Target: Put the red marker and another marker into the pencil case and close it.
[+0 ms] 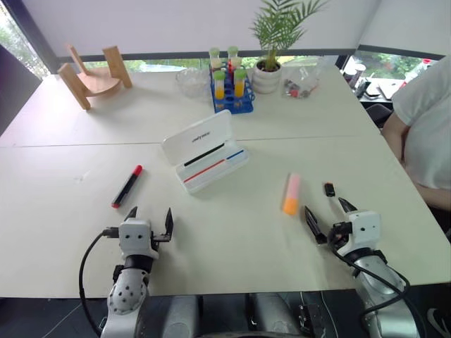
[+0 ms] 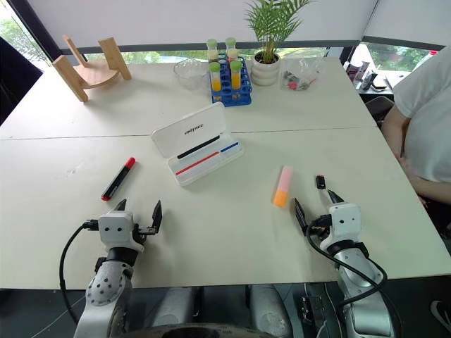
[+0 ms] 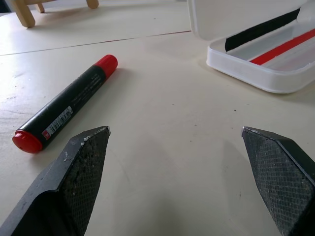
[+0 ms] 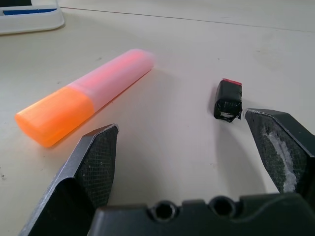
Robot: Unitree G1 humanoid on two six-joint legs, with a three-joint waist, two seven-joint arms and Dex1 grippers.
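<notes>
A: From the head views, what's on the desk?

B: The pencil case lies open near the middle, lid tilted up and back, red and blue stripes showing in the tray. The red marker lies to its left, apart from it. The pink marker with the orange end lies to its right, and a small black piece sits just beside that. A person's white sleeve shows at the right edge.

A: And the hands?

B: The left hand hovers near the front edge, just this side of the red marker, fingers spread wide, gripping nothing. The right hand is likewise spread and empty, just short of the pink marker and the black piece.

A: The left wrist view?

B: Both fingertips stand far apart over bare desk. The red marker lies ahead, untouched (red at both ends), with the case's tray beyond.

A: The right wrist?

B: Again wide-spread fingers. The pink marker lies ahead, orange end nearer; the black piece sits close to the other finger (contact unclear).
</notes>
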